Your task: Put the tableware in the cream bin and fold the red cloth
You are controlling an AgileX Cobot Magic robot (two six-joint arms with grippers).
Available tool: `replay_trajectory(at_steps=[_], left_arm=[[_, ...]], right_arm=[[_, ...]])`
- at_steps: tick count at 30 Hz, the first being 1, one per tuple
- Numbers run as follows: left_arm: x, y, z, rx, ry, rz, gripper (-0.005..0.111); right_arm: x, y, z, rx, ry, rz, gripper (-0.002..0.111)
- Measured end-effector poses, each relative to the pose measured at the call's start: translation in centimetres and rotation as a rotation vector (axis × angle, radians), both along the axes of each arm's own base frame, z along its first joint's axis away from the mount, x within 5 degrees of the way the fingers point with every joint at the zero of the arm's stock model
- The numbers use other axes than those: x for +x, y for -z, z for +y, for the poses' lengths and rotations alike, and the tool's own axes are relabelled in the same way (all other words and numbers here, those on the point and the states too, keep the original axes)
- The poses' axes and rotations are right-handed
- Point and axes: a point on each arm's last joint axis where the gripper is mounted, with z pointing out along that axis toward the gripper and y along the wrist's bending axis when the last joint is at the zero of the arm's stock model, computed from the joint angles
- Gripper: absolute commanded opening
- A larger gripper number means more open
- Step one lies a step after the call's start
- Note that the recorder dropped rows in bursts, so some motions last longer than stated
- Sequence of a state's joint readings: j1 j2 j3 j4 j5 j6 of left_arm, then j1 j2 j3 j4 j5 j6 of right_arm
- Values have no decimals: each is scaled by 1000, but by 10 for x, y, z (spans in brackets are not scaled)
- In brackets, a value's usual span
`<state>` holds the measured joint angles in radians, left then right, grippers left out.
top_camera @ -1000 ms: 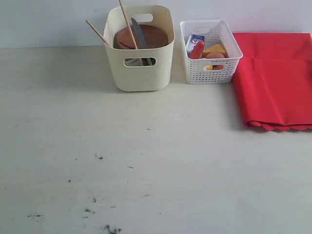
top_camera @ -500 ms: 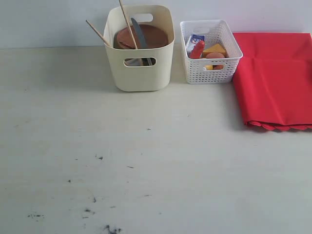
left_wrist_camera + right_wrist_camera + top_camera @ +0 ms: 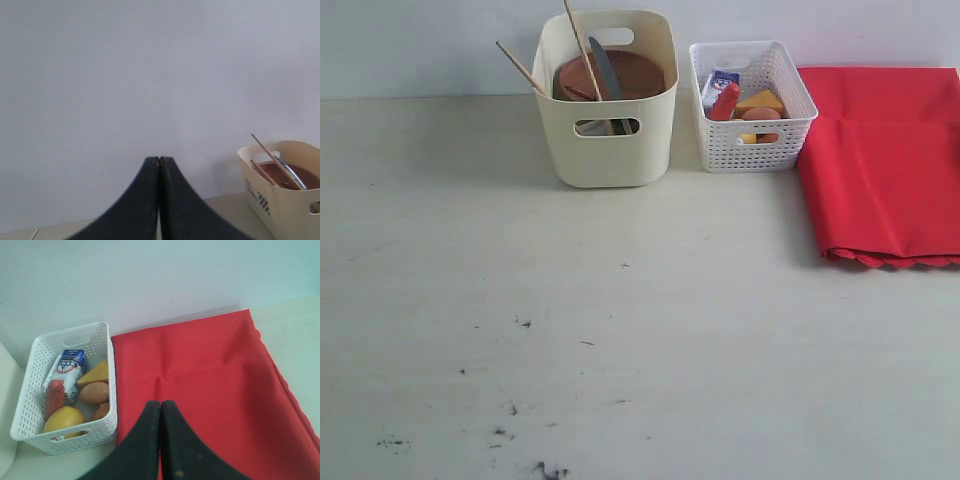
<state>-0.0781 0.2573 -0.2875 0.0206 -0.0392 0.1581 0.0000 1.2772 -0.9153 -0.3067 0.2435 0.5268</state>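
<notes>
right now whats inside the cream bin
A brown plate stands tilted in the bin, with a knife lying across it and chopsticks poking out over the rim. The bin's wall hides whatever sits lower down.

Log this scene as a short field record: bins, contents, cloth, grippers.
cream bin: upright on the table; holds brown plate, knife, chopsticks
white basket: beside the cream bin; holds carton, lemon, egg, cheese wedge
red cloth: flat beside the white basket, looks folded over
left gripper: shut, empty
right gripper: shut, empty
</notes>
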Motion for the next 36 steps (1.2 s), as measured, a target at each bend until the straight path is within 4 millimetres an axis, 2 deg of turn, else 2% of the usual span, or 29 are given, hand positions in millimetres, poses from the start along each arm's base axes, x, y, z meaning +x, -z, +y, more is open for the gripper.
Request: replay_trajectory(at_steps=[3,10,15,22,31,36], left_arm=[[0,24,3,-2,-45,-32,1],[-10,61,5,-3,-73,-95,1],[-17,70,6,-2,-76,-65,1],[-16,88,10,-32,-153,119,1],[-17,105,10,-45,-153,313,1],[-18,109,10,-45,-154,343,1]], right_arm=[[0,0,0,1,0,0,0],[0,-1,0,2,-2,-8,0],[1,-1,0,2,-4,-13,0],[1,-2,1,3,-5,-19,0],[1,-2,1,3,-6,-21,0],[1,-2,1,3,-6,-21,0]])
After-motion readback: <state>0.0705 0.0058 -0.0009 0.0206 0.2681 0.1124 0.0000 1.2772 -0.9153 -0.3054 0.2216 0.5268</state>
